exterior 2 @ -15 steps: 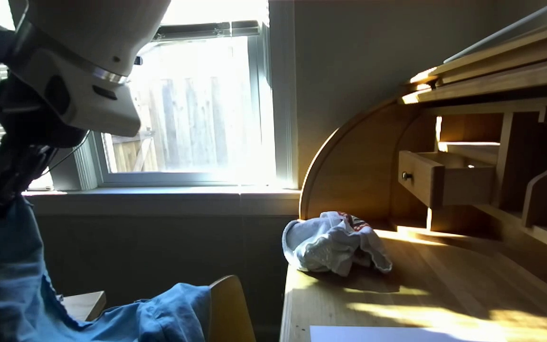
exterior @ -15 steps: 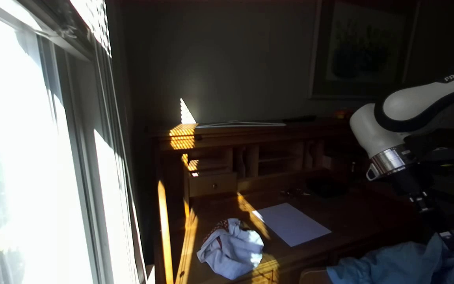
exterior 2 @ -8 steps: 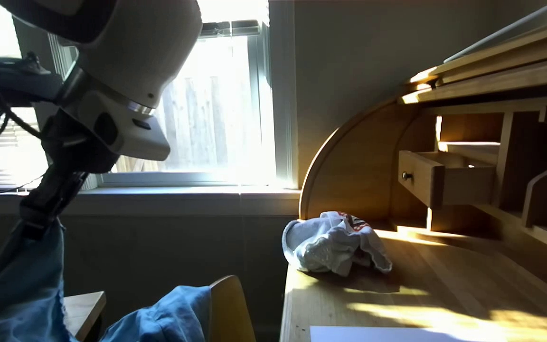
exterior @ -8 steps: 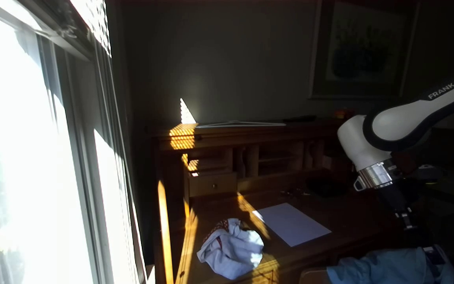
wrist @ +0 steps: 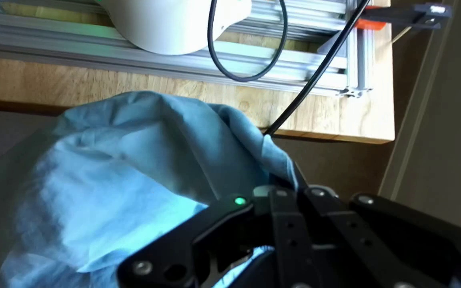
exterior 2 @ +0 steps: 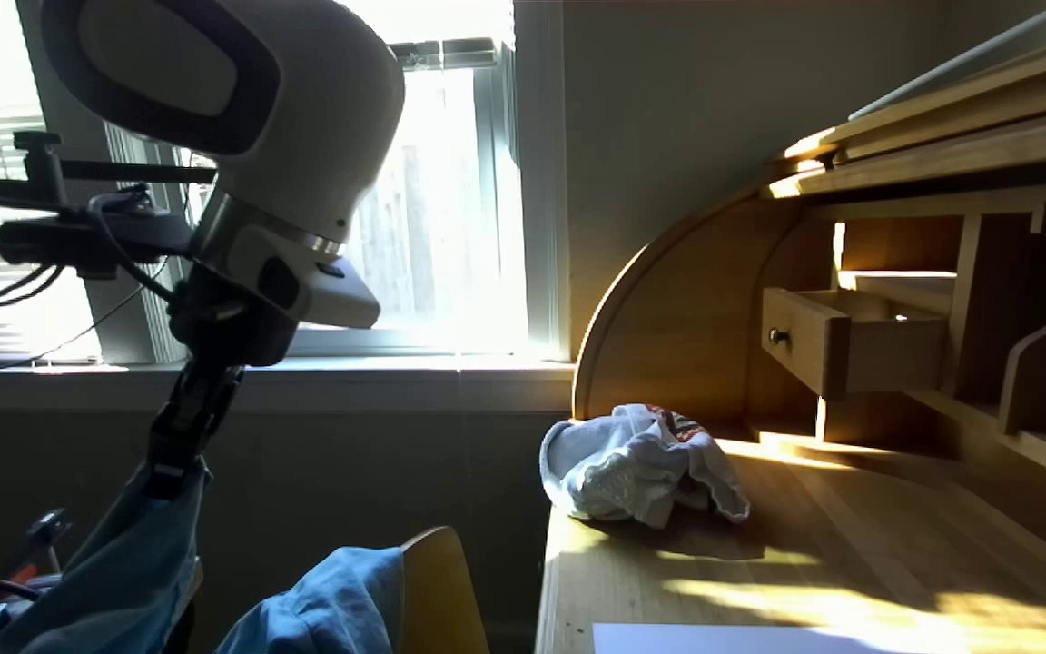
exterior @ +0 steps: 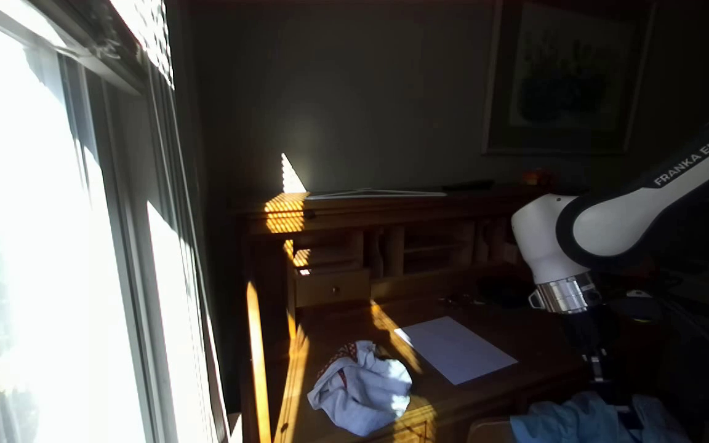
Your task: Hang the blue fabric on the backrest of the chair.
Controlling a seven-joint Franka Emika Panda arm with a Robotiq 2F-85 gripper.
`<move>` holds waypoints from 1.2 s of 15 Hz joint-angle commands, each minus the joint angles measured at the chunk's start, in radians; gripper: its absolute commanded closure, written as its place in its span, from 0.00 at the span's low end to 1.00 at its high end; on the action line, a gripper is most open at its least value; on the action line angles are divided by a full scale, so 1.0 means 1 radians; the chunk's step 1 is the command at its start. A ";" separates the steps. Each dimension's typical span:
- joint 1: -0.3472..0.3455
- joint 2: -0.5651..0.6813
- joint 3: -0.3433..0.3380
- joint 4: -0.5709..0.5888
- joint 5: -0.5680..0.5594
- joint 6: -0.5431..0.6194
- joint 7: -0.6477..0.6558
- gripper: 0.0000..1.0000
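The blue fabric (exterior 2: 114, 568) is pinched at its upper end by my gripper (exterior 2: 169, 472) and hangs down in folds. Another part of the fabric rests against the chair's wooden backrest (exterior 2: 446, 590); where the two parts join is below the frame. In an exterior view the fabric (exterior: 560, 421) lies beside the backrest top (exterior: 490, 429), with my gripper (exterior: 622, 409) beyond it. In the wrist view the fabric (wrist: 134, 160) fills the lower left, its edge between the nearly closed fingers (wrist: 296, 186). Most of the chair is hidden or out of frame.
A wooden desk (exterior 2: 596, 581) stands beside the chair, bearing a crumpled white cloth (exterior 2: 641, 468) and a white sheet (exterior: 456, 351). A small drawer (exterior 2: 804, 341) stands open. The wrist view shows a wooden table (wrist: 326, 116) with the robot base, metal frame and black cable (wrist: 318, 76).
My gripper has moved with the fabric's held end toward the chair and lower. The part at the backrest has hardly moved, and the fabric between has slackened.
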 commanded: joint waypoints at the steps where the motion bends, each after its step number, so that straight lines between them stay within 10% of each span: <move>1: 0.003 0.068 0.025 0.000 -0.058 0.097 0.109 1.00; 9: -0.021 0.203 0.040 0.001 -0.240 0.148 0.425 1.00; 18: -0.003 0.175 0.025 0.004 -0.201 0.122 0.367 1.00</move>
